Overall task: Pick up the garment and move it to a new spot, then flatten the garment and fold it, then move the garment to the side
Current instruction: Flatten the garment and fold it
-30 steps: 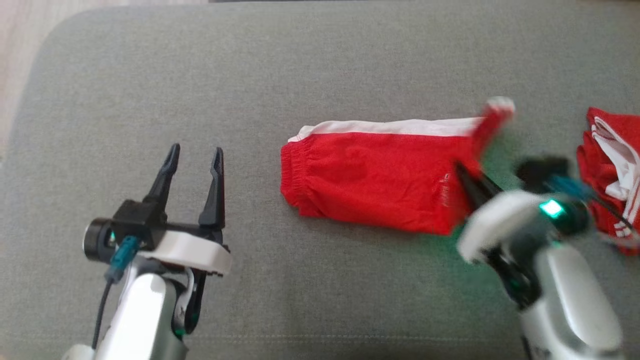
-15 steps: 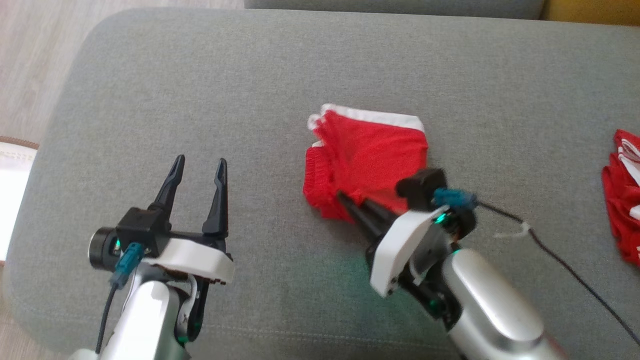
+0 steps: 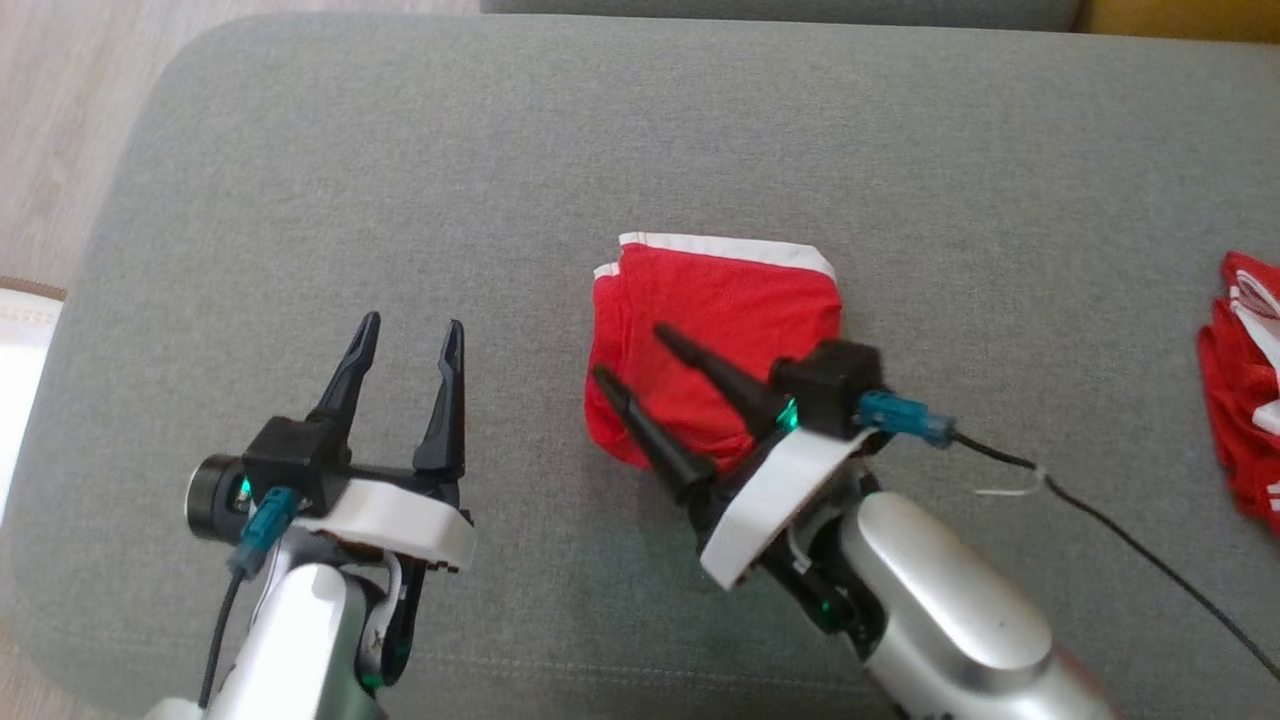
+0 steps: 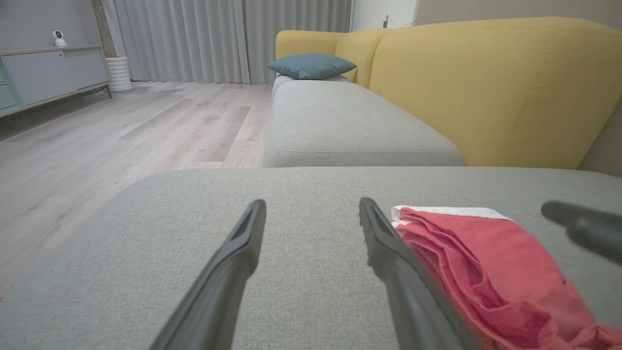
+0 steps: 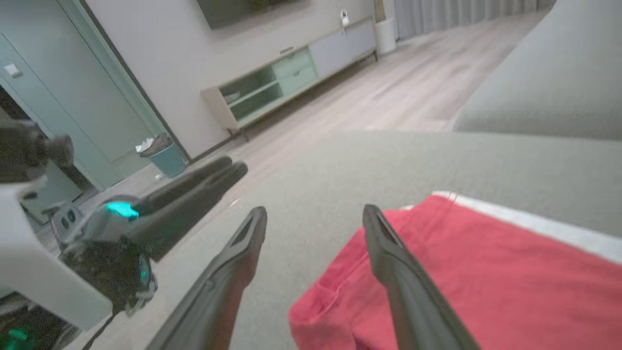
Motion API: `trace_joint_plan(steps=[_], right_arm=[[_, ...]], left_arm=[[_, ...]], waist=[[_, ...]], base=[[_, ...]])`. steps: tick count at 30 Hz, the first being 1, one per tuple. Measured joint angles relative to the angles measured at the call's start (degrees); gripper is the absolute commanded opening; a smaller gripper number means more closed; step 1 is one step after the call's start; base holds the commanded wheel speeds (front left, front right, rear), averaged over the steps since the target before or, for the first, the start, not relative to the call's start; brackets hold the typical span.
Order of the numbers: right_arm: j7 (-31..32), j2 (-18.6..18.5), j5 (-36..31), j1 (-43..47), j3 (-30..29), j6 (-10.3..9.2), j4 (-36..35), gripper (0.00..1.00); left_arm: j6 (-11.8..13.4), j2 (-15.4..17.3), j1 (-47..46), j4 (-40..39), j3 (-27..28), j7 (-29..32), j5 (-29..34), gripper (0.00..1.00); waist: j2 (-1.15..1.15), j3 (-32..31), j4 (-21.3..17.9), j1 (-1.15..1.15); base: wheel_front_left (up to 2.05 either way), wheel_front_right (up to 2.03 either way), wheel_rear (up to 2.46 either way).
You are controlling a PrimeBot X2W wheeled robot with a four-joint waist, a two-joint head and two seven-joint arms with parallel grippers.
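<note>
The garment (image 3: 735, 320) is a pair of red shorts with a white stripe, folded in half on the grey sofa cushion (image 3: 600, 130). It also appears in the left wrist view (image 4: 491, 262) and the right wrist view (image 5: 486, 277). My right gripper (image 3: 630, 352) is open above the garment's near left edge, with nothing between its fingers; one finger (image 5: 388, 253) hangs over the red cloth. My left gripper (image 3: 410, 335) is open and empty, apart from the garment on its right; its fingers (image 4: 379, 233) point along the cushion.
A second red and white garment (image 3: 1245, 380) lies at the cushion's right edge. A black cable (image 3: 1120, 530) trails from my right wrist. Wooden floor (image 3: 60, 100) lies beyond the cushion's left edge. A yellow sofa back (image 4: 486, 87) and a blue pillow (image 4: 311, 65) stand behind.
My right gripper carried the garment's right end over to the left, folding it in half, then opened and let go. The head camera shifted. My left gripper stayed open.
</note>
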Motion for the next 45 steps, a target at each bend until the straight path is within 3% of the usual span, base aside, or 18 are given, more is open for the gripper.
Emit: trace_joint_plan(steps=[4,6,7,13,18,33,45], right_arm=[[-5.0,0.0,-4.0,-0.1,-3.6,0.0,-1.7,1.0],[-6.4,-0.1,-6.5,0.2,-8.0,0.0,-2.6,1.0],[-7.0,-0.4,-9.0,1.1,-13.5,0.0,-4.0,1.0],[-6.0,-1.4,-15.0,10.9,-28.8,0.0,-8.6,1.0],[-3.5,-1.4,-17.8,17.7,-36.1,0.0,-13.0,1.0],[1.3,1.4,-19.2,30.4,-41.3,0.0,-21.1,1.0],[2.3,1.6,-19.4,33.1,-41.9,0.0,-24.6,1.0]], left_arm=[[0.3,0.0,0.0,0.0,0.0,0.0,0.0,1.0],[0.5,0.1,0.0,0.0,0.1,0.0,0.0,1.0],[0.7,0.2,0.0,-0.1,0.2,0.0,0.0,1.0],[1.4,1.1,1.4,-0.6,1.0,0.0,0.0,1.0],[2.0,1.7,3.4,-1.5,1.3,0.1,0.0,1.0],[3.5,4.4,11.2,-5.8,1.0,3.6,0.0,1.0],[4.4,5.0,13.2,-6.5,1.1,4.5,-1.0,1.0]], waist=[[0.0,-0.2,-0.6,0.0],[0.0,-0.4,-0.9,0.0],[0.0,-0.7,-1.3,0.0],[0.0,-1.6,-2.9,0.0],[0.0,-2.8,-4.3,0.0],[0.0,-9.8,-5.0,0.0],[0.0,-11.1,-5.8,0.0]], base=[[0.0,0.0,0.0],[0.0,0.0,0.0],[0.0,0.0,0.0],[0.0,0.0,0.0],[0.0,0.0,0.0],[0.0,0.0,0.0],[0.0,0.0,0.0]])
